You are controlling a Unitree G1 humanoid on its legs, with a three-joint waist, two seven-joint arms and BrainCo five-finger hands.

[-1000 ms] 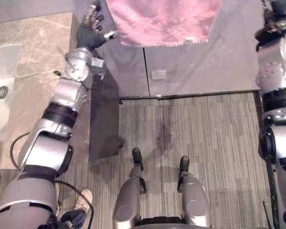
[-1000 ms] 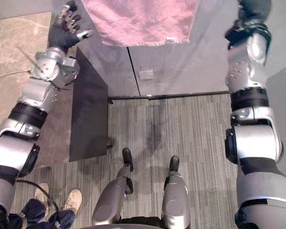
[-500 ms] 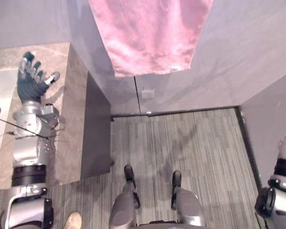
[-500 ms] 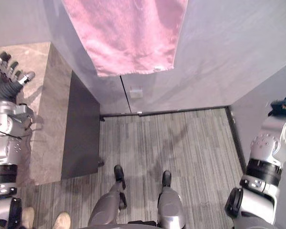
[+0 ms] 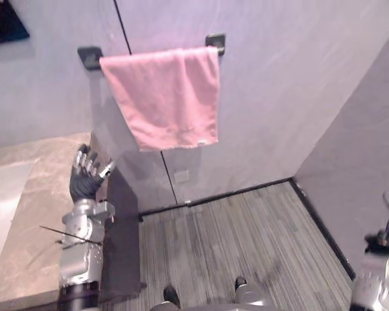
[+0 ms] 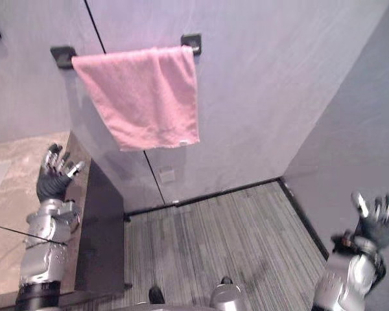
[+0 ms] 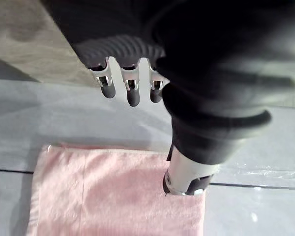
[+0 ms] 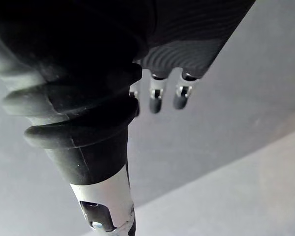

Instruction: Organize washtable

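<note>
grey wall (image 5: 279, 97), fluffy pink towel (image 5: 162, 97) on rail (image 5: 214, 43), veined marble counter (image 5: 39, 194); left hand (image 5: 85, 178), right hand (image 6: 376, 220) both open

Soft, even light throws a faint shadow of the pink towel (image 5: 161, 97) onto the wall (image 5: 279, 78) beside it.

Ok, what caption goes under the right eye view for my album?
Pink towel hangs on its rail; left hand and right hand open, holding nothing.

sink (image 5: 0, 201) cut by left edge | dark thing (image 5: 3, 23) in top corner cut off, unidentifiable | rail hidden under towel (image 5: 162, 97) between brackets (image 5: 215, 43) | counter (image 5: 39, 220) cut at bottom
</note>
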